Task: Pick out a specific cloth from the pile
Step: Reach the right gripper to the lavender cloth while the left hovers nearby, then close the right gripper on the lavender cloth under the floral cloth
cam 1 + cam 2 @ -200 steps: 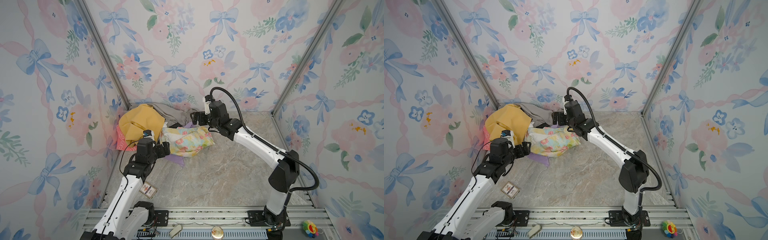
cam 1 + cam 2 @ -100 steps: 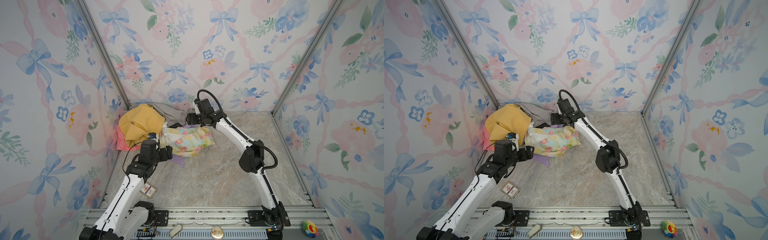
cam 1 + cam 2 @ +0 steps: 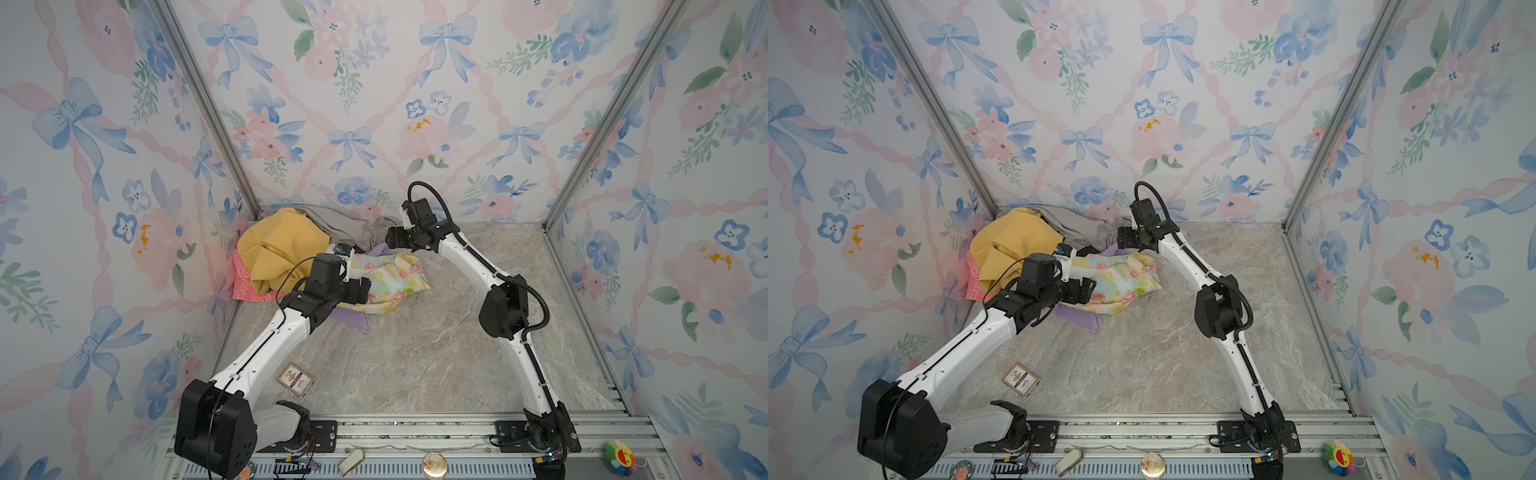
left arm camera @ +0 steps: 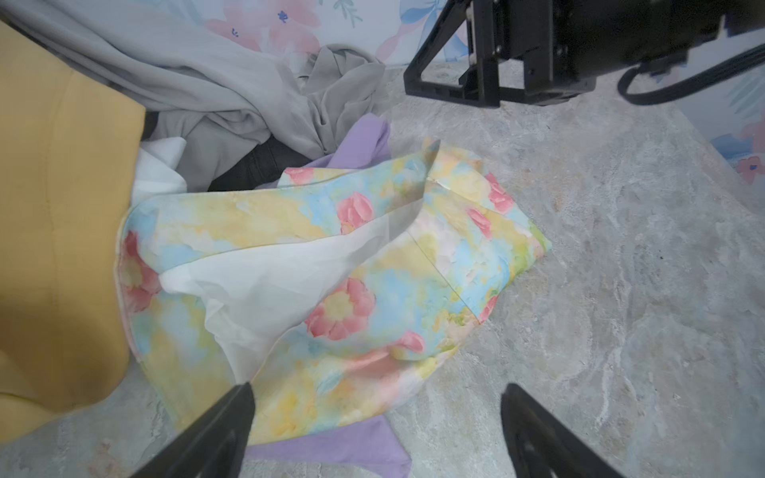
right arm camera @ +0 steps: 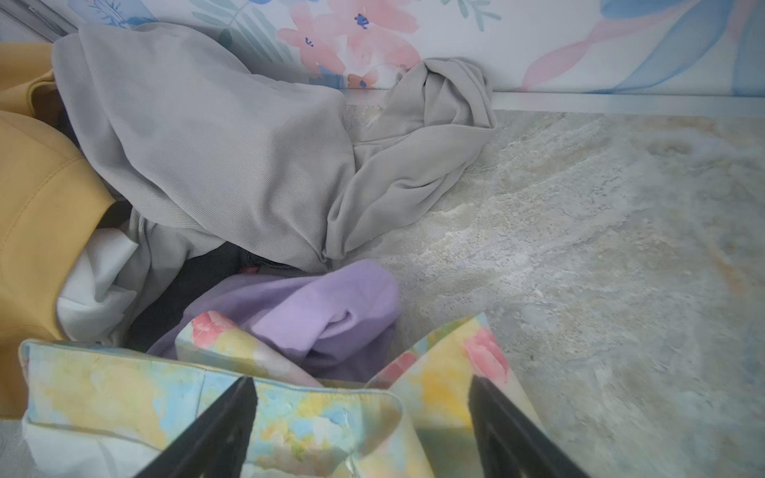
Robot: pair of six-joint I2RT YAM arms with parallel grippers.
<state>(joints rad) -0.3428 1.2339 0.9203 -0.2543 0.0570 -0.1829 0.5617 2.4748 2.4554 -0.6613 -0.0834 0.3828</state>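
The pile (image 3: 291,249) lies in the back left corner: a mustard-yellow cloth (image 3: 278,249), a grey cloth (image 5: 215,157), a pink printed one (image 3: 245,282) and a pastel floral cloth (image 4: 372,265). The lilac cloth (image 5: 323,306) lies mostly under the floral cloth. One corner of it pokes out at the front (image 3: 353,320) (image 3: 1084,320) and a bunched end shows at the back (image 4: 368,140). My left gripper (image 4: 376,393) (image 3: 365,289) is open above the floral cloth's near edge and the lilac corner. My right gripper (image 5: 360,385) (image 3: 392,239) is open over the floral cloth's far fold, just short of the lilac bunch.
White (image 5: 95,281) and dark (image 5: 198,281) fabric sits between the yellow and grey cloths. A small printed card (image 3: 295,379) lies on the marble floor (image 3: 436,353) by the left arm. Floral walls close in the back and both sides. A metal rail (image 3: 415,432) runs along the front.
My left gripper has moved right and forward over the floral cloth. The right arm has folded its elbow inward, and its gripper stays at the back of the pile.
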